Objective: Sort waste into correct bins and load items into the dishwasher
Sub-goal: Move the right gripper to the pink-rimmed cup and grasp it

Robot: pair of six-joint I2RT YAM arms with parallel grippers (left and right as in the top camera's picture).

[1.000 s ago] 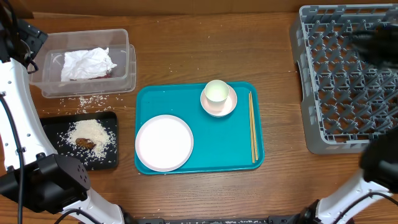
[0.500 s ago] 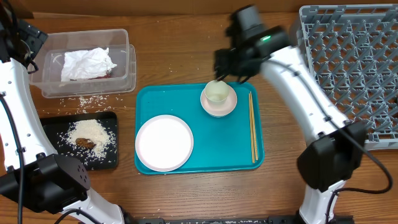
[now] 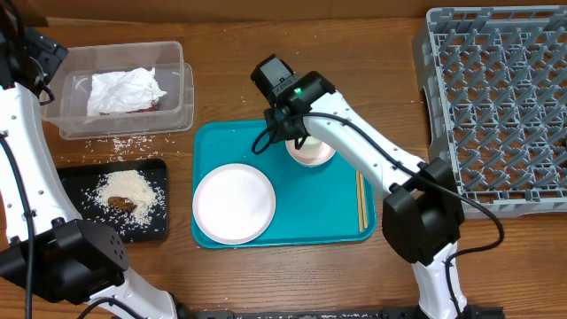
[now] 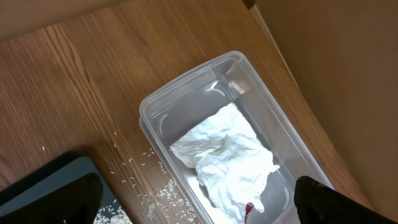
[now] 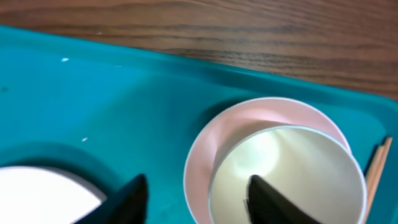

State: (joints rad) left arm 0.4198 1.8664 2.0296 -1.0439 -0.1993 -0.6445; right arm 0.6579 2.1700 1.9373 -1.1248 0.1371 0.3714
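Small white round cup (image 5: 286, 168), nested in pale pink bowl (image 5: 202, 155): likely light, rigid, slick, breakable; best gripped across rim. Right claw (image 5: 199, 200) half open, held astride near rim.

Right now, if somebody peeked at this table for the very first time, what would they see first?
First the bright teal tray in the middle, with a round white plate on its front left part. Next, the right gripper hanging open over the cup, which sits in a small bowl at the back of the tray. Then the big grey dish rack on the right.
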